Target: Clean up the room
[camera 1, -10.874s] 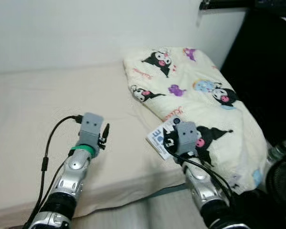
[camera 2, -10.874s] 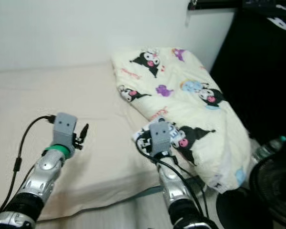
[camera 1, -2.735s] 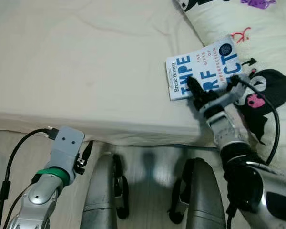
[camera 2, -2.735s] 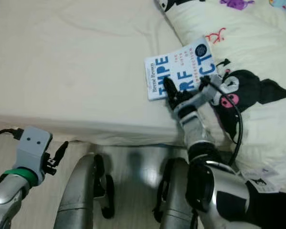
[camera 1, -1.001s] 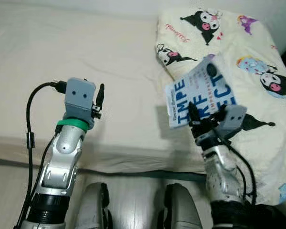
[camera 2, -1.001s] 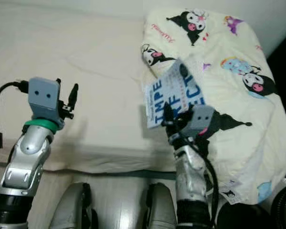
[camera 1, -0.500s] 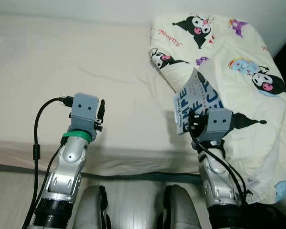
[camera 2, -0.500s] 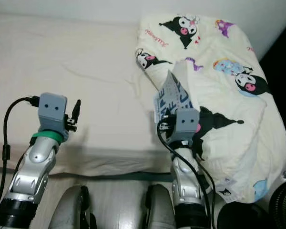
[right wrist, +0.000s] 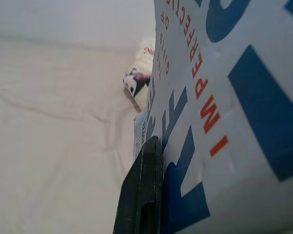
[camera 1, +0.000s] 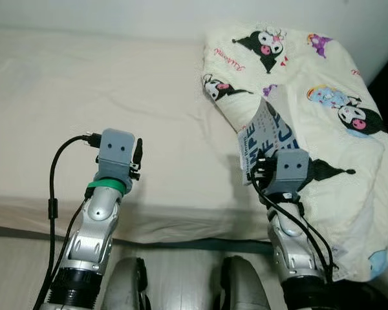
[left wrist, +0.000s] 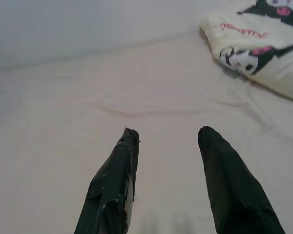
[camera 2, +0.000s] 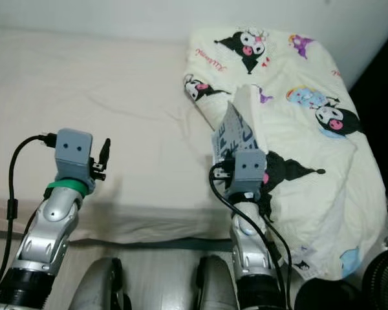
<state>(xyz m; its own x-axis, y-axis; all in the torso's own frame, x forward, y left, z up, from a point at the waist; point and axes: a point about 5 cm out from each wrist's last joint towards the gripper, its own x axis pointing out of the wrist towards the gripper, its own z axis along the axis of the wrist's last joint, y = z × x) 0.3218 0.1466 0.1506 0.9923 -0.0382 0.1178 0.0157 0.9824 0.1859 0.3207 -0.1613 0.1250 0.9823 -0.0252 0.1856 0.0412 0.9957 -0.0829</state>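
A white book with big blue letters point(camera 1: 264, 139) stands lifted above the cream bed point(camera 1: 84, 97), in front of the cartoon-print pillow point(camera 1: 310, 84). My right gripper point(camera 1: 262, 165) is shut on the book's lower edge; in the right wrist view one black finger point(right wrist: 141, 187) presses against the cover point(right wrist: 219, 97). My left gripper point(camera 1: 137, 155) is raised over the near part of the mattress, open, with nothing between its fingers point(left wrist: 115, 180).
The bed's front edge point(camera 1: 168, 226) runs just before my legs point(camera 1: 126, 284). A white wall point(camera 1: 116, 16) backs the bed. A dark area point(camera 2: 381, 64) lies to the right of the pillow, and a dark round object point(camera 2: 381, 278) sits at the lower right.
The right gripper has lifted the book off the bed and turned it edge-on in front of the pillow. The left arm has come up over the mattress. The camera view has tilted up.
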